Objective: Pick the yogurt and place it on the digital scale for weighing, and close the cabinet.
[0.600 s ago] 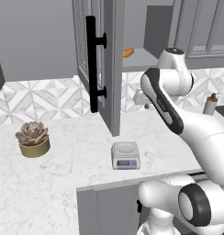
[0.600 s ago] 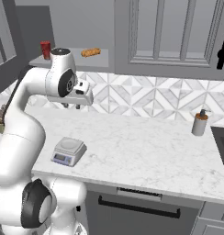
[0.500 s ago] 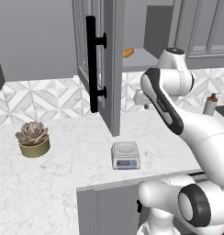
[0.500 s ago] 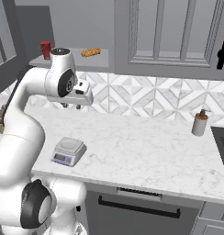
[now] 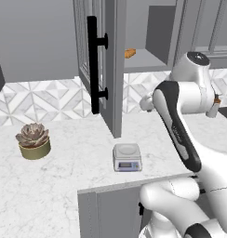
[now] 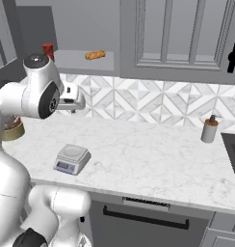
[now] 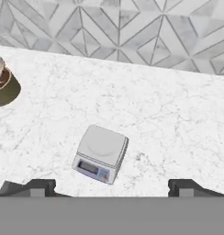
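Jaws wide apart above digital scale [image 7: 101, 153], yogurt [image 6: 47, 50] on cabinet [image 5: 99, 60] shelf

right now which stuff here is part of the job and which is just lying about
Part of the job:
yogurt, on the cabinet shelf
scale, platter bare
cabinet, glass door open
pincer, open, holding nothing

Lying about:
bread on the shelf
succulent
bottle by the sink
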